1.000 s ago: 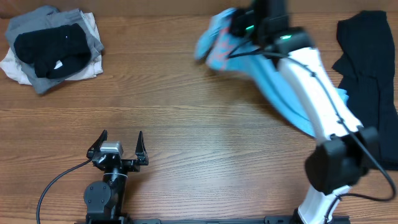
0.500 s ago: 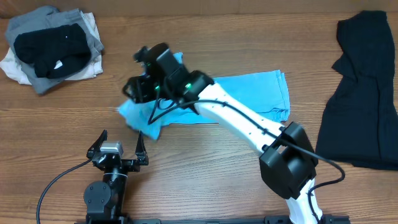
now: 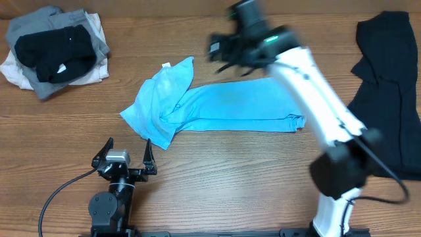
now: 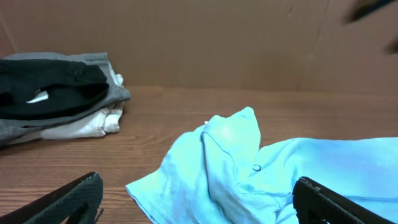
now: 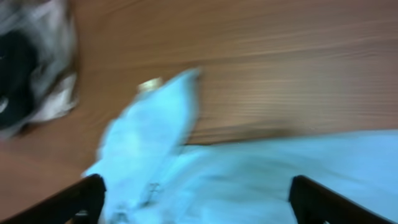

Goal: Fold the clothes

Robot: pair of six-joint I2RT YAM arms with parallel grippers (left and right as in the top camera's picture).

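Wooden table (image 3: 217,164) carries the sky-blue T-shirt (image 3: 223,108), stretched across the middle with one end bunched (probably laid out for folding). Right gripper (image 5: 199,190) hovers above it, spread and empty. Left gripper (image 3: 128,143) rests nearby, also spread.

My left end effector (image 3: 128,142) points forward with its fingers spread wide, the left arm folded compactly behind it. My right arm (image 3: 316,99) reaches far out and leftward. The right end effector (image 3: 223,51) at its tip is blurred, its fingers (image 5: 74,199) wide apart, gripping nothing.
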